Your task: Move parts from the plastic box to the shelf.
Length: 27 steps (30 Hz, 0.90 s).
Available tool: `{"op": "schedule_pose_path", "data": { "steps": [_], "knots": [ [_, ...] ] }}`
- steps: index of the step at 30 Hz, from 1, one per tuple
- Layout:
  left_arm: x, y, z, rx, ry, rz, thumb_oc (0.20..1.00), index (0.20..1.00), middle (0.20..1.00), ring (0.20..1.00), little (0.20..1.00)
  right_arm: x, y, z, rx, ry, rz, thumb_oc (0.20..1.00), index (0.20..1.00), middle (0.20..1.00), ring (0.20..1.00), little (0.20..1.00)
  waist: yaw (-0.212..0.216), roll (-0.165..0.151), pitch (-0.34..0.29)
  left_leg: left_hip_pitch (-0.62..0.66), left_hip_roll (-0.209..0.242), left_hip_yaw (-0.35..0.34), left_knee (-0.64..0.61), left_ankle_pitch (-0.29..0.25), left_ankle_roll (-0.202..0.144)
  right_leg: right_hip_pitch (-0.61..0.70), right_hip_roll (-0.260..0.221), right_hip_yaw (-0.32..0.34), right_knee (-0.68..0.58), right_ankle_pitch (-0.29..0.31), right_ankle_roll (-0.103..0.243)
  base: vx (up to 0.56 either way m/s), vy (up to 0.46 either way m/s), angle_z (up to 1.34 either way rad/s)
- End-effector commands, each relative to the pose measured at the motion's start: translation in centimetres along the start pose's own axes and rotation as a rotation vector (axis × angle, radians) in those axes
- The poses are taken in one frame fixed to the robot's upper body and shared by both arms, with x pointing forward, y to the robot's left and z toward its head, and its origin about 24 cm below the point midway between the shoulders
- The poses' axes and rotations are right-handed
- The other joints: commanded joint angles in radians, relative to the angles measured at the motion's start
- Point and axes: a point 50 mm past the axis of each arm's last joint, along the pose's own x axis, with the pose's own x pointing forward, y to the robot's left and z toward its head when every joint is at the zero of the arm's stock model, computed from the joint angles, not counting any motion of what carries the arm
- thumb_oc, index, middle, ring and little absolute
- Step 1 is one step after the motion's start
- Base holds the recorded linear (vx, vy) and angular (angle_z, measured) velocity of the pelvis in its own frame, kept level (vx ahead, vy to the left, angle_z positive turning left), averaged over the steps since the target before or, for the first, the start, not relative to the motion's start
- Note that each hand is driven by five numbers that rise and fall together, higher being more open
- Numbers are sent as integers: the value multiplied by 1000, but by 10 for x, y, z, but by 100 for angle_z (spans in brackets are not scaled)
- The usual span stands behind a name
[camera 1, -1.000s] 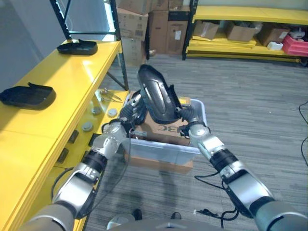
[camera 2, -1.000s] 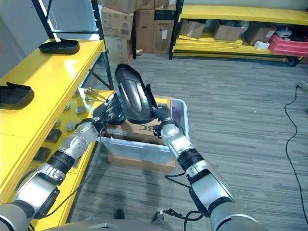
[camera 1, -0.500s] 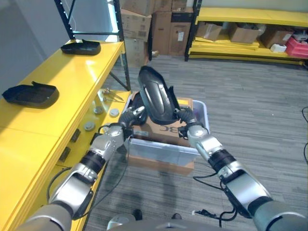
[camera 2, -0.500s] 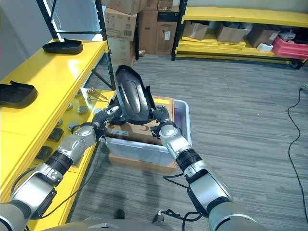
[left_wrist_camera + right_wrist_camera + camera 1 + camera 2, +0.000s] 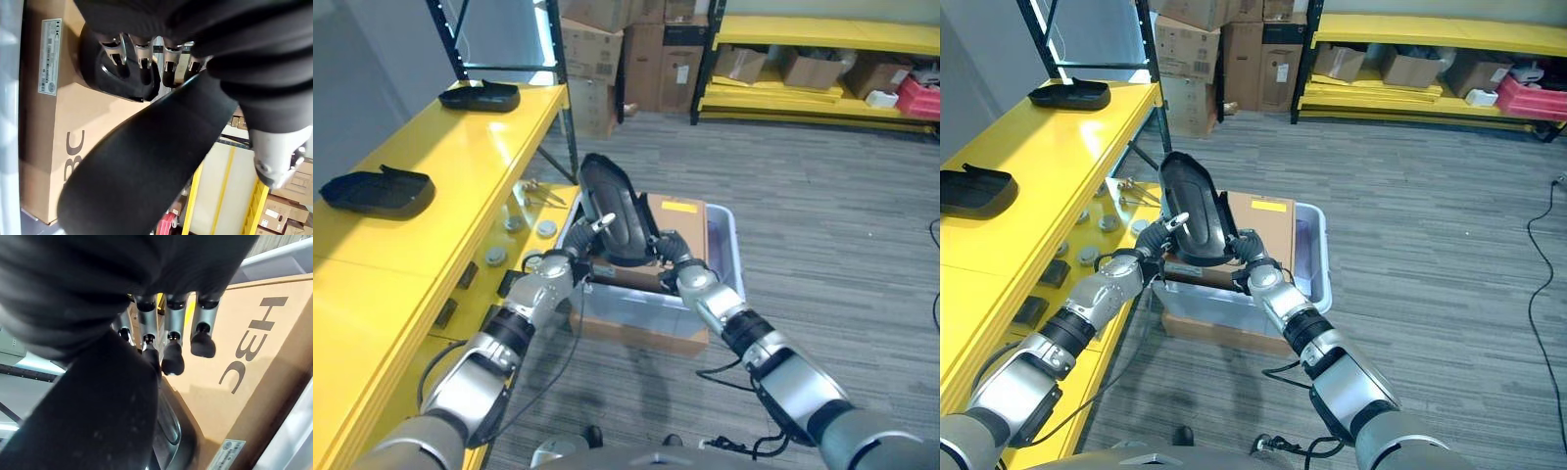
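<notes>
Above the clear plastic box, the right hand holds a glossy black moulded plastic part upright over a brown cardboard carton. Right hand curls fingers round its lower edge; left hand is open beside it. Yellow shelf sits to the left, carrying two more black parts.

Glossy black plastic part, matt cardboard box, seemingly translucent plastic box

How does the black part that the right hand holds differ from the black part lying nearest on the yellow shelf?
The held black part stands tilted on end above the plastic box, between the left hand and right hand; the shelf part lies flat on the yellow shelf, untouched. The held one looks longer and oval, the shelf one squatter. Both are black moulded shells.
</notes>
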Motion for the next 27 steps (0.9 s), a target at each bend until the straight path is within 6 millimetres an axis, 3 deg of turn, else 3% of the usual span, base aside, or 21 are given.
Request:
{"op": "schedule_pose_path", "data": {
  "steps": [1,4,5,7,17,25,26,27],
  "knots": [
    [6,-27,29,167,-140,-99,1000,1000,1000,1000,1000,5,8,33,-8,-137,25,200,200,200,200,200,44,-27,-66,-18,89,4,11,-45,-87,13,-110,39,10,-48,146,0,0,0],
    [5,-32,31,209,-141,-116,1000,1000,1000,1000,1000,4,9,36,-4,-146,34,200,200,200,200,200,42,-27,-66,-18,88,4,10,-45,-87,13,-109,42,9,-49,146,0,0,0],
    [5,-32,31,219,-142,-117,592,592,592,592,592,4,10,36,-4,-148,36,200,200,200,200,200,42,-27,-66,-17,88,4,10,-45,-87,14,-109,43,8,-49,146,0,0,0],
    [4,-34,33,264,-156,-116,200,200,200,200,200,4,12,38,-5,-152,42,200,200,200,200,200,41,-26,-66,-16,88,5,8,-44,-87,14,-108,43,8,-49,145,0,0,0],
    [1,-38,42,291,-219,-143,200,200,200,200,200,3,22,39,130,-112,54,200,200,200,200,200,45,-23,-63,-12,89,6,7,-43,-89,19,-108,43,7,-49,143,0,0,0],
    [-7,-47,62,187,-314,-189,200,200,200,200,200,0,28,42,508,-65,100,200,200,200,200,200,48,-19,-60,-7,92,4,3,-40,-92,23,-109,38,7,-49,140,0,0,0],
    [-10,-47,66,159,-327,-191,200,200,200,200,200,-1,28,46,580,-92,108,780,780,780,780,780,50,-18,-60,-7,92,3,3,-40,-92,25,-109,36,8,-50,140,0,0,0],
    [-10,-47,67,152,-333,-192,200,200,200,200,200,-1,27,48,600,-104,113,1000,1000,1000,1000,1000,50,-17,-61,-7,92,3,3,-40,-92,25,-109,36,8,-50,140,0,0,0]
  ]
}}
